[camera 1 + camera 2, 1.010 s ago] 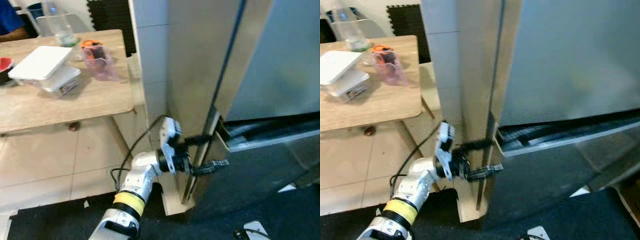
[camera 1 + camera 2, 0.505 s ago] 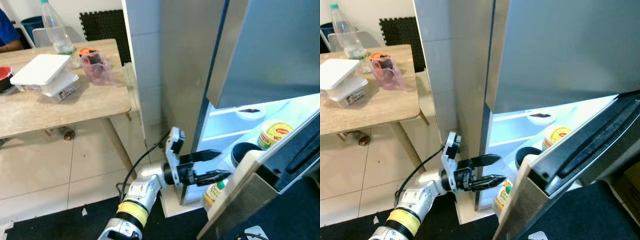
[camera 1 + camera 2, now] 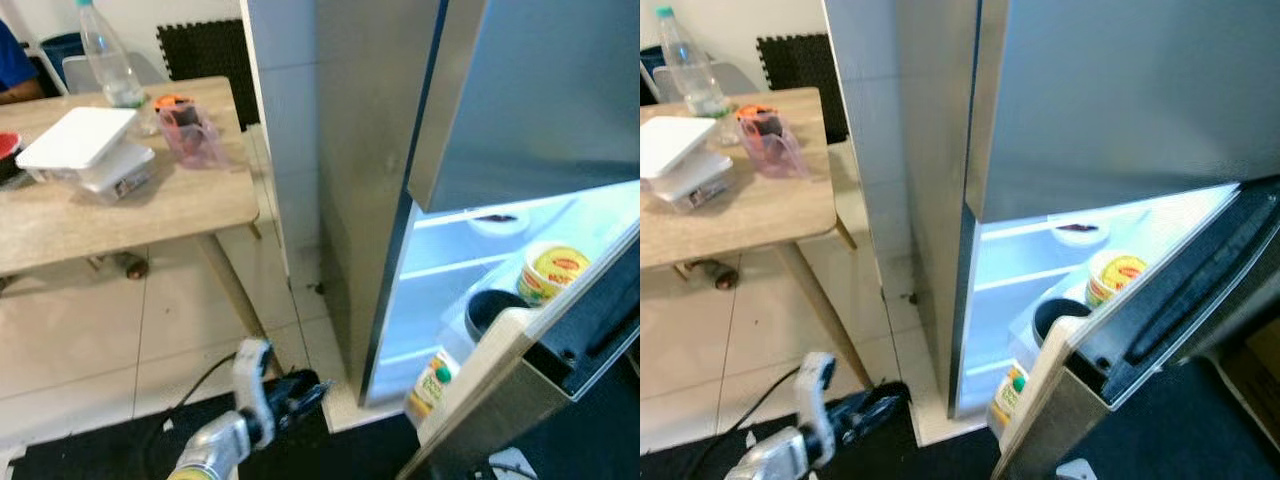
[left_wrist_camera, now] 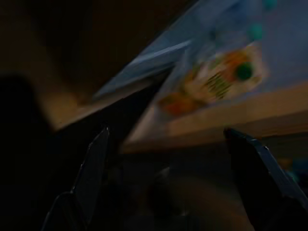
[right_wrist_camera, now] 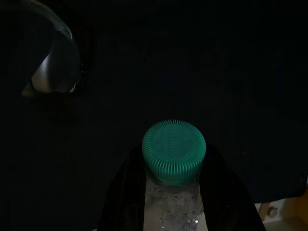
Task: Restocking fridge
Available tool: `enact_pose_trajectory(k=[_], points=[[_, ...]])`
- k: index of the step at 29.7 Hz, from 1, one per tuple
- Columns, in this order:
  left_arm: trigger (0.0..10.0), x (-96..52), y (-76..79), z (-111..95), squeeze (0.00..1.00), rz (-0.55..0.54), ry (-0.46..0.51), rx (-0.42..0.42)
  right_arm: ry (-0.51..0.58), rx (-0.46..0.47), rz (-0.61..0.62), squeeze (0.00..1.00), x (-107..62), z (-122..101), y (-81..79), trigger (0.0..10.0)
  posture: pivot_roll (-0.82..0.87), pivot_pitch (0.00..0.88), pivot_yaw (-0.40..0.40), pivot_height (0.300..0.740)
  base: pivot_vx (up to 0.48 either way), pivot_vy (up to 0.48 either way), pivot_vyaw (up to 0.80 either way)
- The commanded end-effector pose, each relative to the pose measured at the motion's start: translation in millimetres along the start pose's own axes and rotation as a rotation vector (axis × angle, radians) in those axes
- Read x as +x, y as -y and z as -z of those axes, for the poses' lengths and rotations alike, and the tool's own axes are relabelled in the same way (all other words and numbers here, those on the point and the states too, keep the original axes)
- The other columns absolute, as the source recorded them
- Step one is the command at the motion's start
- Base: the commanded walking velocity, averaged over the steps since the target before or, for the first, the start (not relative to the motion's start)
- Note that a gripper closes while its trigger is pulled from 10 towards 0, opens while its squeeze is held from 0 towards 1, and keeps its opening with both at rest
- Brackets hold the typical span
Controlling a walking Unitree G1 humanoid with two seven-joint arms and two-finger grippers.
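The fridge's lower door (image 3: 520, 375) stands swung open, and the compartment (image 3: 440, 270) behind it is lit. Inside are a yellow tub (image 3: 553, 272) and a dark pot (image 3: 493, 310). A small juice bottle (image 3: 430, 385) sits in the door rack. My left gripper (image 3: 300, 392) hangs low over the dark floor mat, left of the opening, open and holding nothing. In the left wrist view its fingers (image 4: 94, 166) are spread, with the juice bottle's label blurred beyond. In the dark right wrist view my right gripper (image 5: 173, 190) is shut on a clear bottle with a green cap (image 5: 173, 150).
A wooden table (image 3: 170, 210) stands at the left with stacked white containers (image 3: 85, 150), a pink jug (image 3: 190, 130) and a water bottle (image 3: 105, 65). A person's blue sleeve (image 3: 12, 60) shows at its far corner. The closed upper door (image 3: 540, 90) overhangs the opening.
The lower door went from barely open to wide open a second ago. Since half a second ago my left gripper has drawn back from the door edge and dropped toward the floor mat.
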State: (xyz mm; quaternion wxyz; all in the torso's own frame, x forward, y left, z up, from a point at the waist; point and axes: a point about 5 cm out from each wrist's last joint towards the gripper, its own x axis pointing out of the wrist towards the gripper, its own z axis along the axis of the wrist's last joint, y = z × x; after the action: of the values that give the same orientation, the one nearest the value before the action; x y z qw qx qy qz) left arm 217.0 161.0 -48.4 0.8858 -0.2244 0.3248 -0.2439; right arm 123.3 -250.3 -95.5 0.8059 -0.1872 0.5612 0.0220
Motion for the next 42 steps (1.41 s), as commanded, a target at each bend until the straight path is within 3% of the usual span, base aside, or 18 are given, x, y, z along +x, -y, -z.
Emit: enact_pose_trajectory(k=[1, 5, 7, 10, 18, 42], points=[[10.0, -10.4, -10.9, 15.4, 0.0, -0.114, -0.044, -0.019, -0.05, -0.013, 0.004, 0.0, -1.0, 11.5, -0.9, 10.0, -0.05, 0.057, -0.009, 0.74, 0.0, 0.0, -0.77], [10.0, -25.7, -21.7, 37.5, 0.0, -0.235, -0.1, -0.068, -0.059, -0.011, 0.007, 0.0, -1.2, 13.4, -0.7, 10.0, -0.05, 0.053, -0.008, 0.74, 0.0, 0.0, -0.77], [10.0, -41.5, -29.3, 58.5, 0.0, -0.334, -0.148, -0.117, -0.065, -0.009, 0.01, 0.0, -1.4, 14.6, -0.1, 10.0, -0.05, 0.053, -0.009, 0.74, 0.0, 0.0, -0.77], [10.0, -49.4, -31.9, 69.3, 0.0, -0.381, -0.174, -0.136, -0.068, -0.009, 0.011, 0.0, -1.5, 15.2, 0.3, 10.0, -0.05, 0.053, -0.012, 0.74, 0.0, 0.0, -0.77], [10.0, -47.5, -33.2, 67.8, 0.0, -0.44, -0.163, -0.134, -0.074, -0.013, 0.01, 0.0, -1.5, 15.4, 0.5, 10.0, -0.04, 0.05, -0.014, 0.74, 0.0, 0.0, -0.77], [10.0, -46.8, -31.8, 71.3, 0.0, -0.449, -0.186, -0.135, -0.063, -0.001, 0.02, 0.0, -1.2, 13.6, 0.1, 10.0, -0.04, 0.045, -0.003, 0.74, 0.0, 0.0, -0.7]])
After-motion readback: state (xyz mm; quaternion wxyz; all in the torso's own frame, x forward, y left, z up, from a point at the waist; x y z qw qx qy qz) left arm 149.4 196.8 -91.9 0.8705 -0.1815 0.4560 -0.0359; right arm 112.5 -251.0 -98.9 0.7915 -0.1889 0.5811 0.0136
